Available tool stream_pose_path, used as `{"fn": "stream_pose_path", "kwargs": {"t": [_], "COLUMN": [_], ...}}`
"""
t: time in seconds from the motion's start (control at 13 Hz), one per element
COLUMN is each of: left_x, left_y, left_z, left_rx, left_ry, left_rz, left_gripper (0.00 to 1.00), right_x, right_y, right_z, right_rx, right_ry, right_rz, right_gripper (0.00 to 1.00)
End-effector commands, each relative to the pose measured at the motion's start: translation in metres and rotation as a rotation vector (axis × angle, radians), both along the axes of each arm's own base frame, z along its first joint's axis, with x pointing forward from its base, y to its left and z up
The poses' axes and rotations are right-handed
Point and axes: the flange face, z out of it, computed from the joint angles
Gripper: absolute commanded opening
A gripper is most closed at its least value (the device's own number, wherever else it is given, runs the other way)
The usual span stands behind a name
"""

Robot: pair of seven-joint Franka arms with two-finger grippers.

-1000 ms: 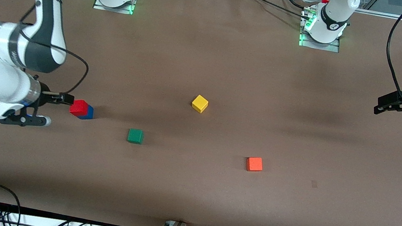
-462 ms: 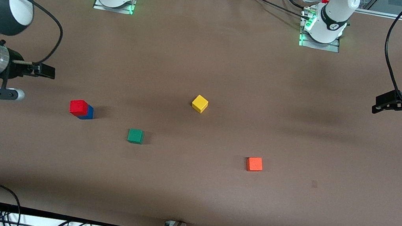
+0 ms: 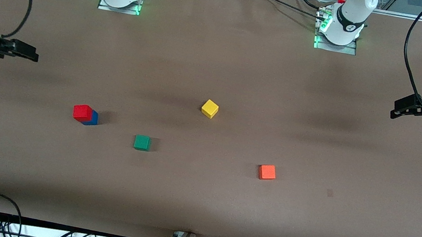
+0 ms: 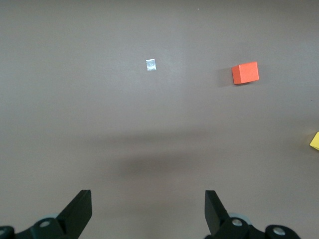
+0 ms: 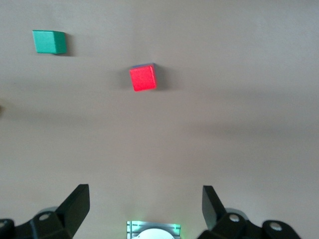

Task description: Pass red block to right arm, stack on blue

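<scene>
Blue cube (image 3: 93, 118) mostly hidden under red block (image 3: 82, 112); yellow cube (image 4: 315, 141) cut by left wrist view's edge.

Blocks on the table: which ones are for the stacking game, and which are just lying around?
For the job:
- red block, sitting on top of the blue block

Just lying about:
- green block
- yellow block
- orange block
</scene>
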Motion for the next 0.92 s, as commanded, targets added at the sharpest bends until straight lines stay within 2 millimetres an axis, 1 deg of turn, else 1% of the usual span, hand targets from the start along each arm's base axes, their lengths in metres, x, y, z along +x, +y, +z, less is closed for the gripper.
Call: {"fn": "stream_pose_path", "kwargs": {"t": [0.0,0.08,0.15,0.23,0.31,0.46,0.54,0.69,0.85], "left_x": [0.0,0.0,0.0,-0.001,-0.001,-0.001,-0.001,-0.001,-0.001], "left_y": [0.001,0.0,0.0,0.0,0.001,-0.001,0.0,-0.001,-0.001], "left_z": [0.007,0.006,0.006,0.006,0.006,0.006,0.006,0.006,0.006], "left_rx": [0.008,0.008,0.008,0.008,0.008,0.008,0.008,0.008,0.008], "left_ry": [0.003,0.006,0.007,0.009,0.009,0.009,0.009,0.009,0.009], "left_rz": [-0.014,-0.016,-0.016,-0.016,-0.016,-0.019,-0.018,-0.019,-0.019], "left_gripper": [1.0,1.0,1.0,1.0,1.0,1.0,1.0,1.0,1.0], "right_x": [-0.046,-0.051,-0.052,-0.062,-0.072,-0.078,-0.083,-0.083,-0.082], "right_y": [0.009,0.013,0.008,0.001,-0.001,0.002,0.002,-0.002,-0.001], "right_z": [0.029,0.03,0.033,0.046,0.056,0.066,0.076,0.073,0.071], "right_rx": [-0.004,-0.004,-0.006,-0.012,-0.013,-0.007,-0.009,-0.005,-0.009], "right_ry": [-0.033,-0.039,-0.049,-0.052,-0.043,-0.052,-0.074,-0.064,-0.05], "right_rz": [-0.007,0.0,0.0,-0.015,-0.021,-0.012,-0.015,-0.018,-0.02], "right_gripper": [1.0,1.0,1.0,1.0,1.0,1.0,1.0,1.0,1.0]}}
